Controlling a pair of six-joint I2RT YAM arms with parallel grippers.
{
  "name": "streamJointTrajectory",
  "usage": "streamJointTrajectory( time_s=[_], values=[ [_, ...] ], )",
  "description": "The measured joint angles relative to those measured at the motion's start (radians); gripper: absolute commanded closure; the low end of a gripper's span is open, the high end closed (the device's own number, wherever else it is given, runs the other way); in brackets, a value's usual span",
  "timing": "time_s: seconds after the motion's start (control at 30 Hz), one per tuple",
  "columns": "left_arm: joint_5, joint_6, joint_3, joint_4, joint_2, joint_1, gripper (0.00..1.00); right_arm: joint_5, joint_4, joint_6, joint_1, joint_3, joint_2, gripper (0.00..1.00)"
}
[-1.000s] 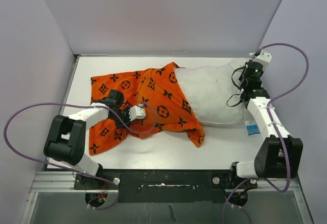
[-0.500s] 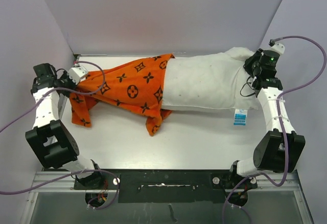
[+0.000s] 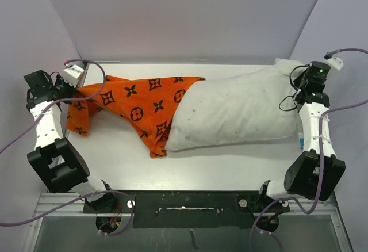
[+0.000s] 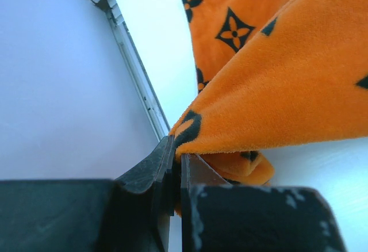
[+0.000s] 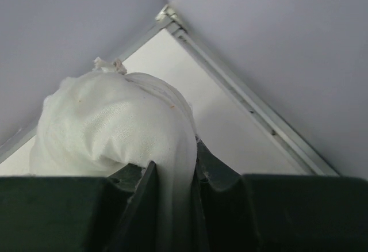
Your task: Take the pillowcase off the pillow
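Top external view: the big, plump, off-white fabric pillow [image 3: 241,111] lies long-ways, left to right, on the flat white table [image 3: 230,165], with pale lilac walls [image 3: 184,16] around it. The soft, bright-orange pillowcase with black flowers [image 3: 138,99] covers only its left end, stretched toward the far left. The left gripper [image 4: 175,159] pinches a fold of its orange cloth. The right gripper [image 5: 172,174] pinches the pillow's far right end.

bright, even overhead light, soft shadows; wrist views blurred near the lens.
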Motion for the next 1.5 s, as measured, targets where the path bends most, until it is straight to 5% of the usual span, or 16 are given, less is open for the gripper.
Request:
streamJointTrajectory(
  time_s=[0.5, 0.8, 0.97, 1.23, 1.5],
  values=[
    [-0.161, -0.125, 0.010, 0.164, 0.000, -0.072, 1.00, 0.248, 0.004, -0.072, -0.089, -0.084, -0.061, 1.00],
    [-0.346, -0.392, 0.094, 0.435, -0.002, 0.002, 1.00, 0.369, 0.012, -0.128, -0.077, -0.114, -0.123, 1.00],
    [-0.291, -0.513, 0.148, 0.477, -0.056, 0.024, 1.00, 0.375, 0.024, -0.113, -0.052, -0.129, -0.123, 1.00],
    [-0.093, -0.556, 0.204, 0.372, -0.126, -0.270, 1.00, 0.441, 0.115, -0.113, 0.206, -0.211, -0.082, 1.00],
    [-0.100, -0.568, 0.494, 0.272, 0.011, -0.460, 1.00, 0.457, 0.128, -0.128, 0.300, -0.238, -0.012, 0.97]
  ],
)
